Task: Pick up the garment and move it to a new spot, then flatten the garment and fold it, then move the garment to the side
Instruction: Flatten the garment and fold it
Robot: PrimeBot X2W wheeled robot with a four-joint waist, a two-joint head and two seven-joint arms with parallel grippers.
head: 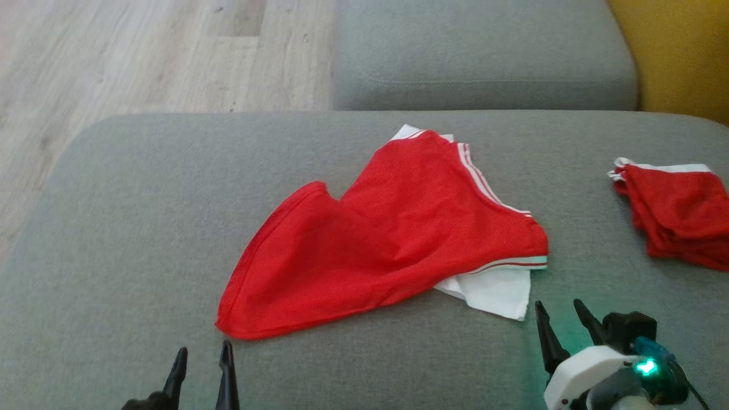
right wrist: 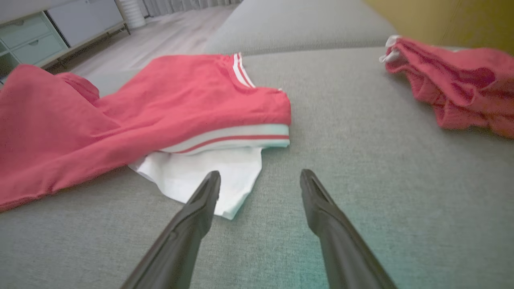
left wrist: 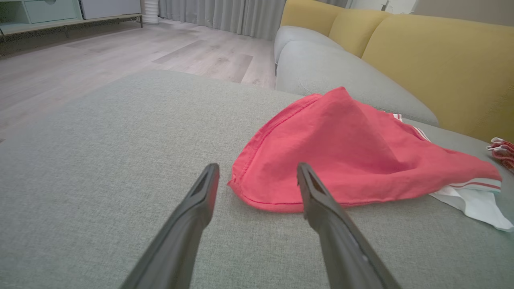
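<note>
A red garment (head: 387,239) with white striped trim and a white panel lies loosely crumpled in the middle of the grey cushion (head: 142,228). My left gripper (head: 204,356) stands open just short of the garment's near left corner (left wrist: 257,192), nothing between its fingers. My right gripper (head: 561,310) is open too, right by the white panel (right wrist: 209,176) at the garment's near right corner; its left fingertip (right wrist: 211,184) overlaps the white cloth in the right wrist view. The garment (right wrist: 120,116) bulges up at the left in that view.
A second red garment (head: 678,213), folded, lies at the cushion's right edge, also seen as a red heap (right wrist: 453,90). A further grey cushion (head: 484,57) and a yellow backrest (head: 678,51) lie behind. Wooden floor (head: 114,57) spreads to the left, with a low cabinet (left wrist: 60,12).
</note>
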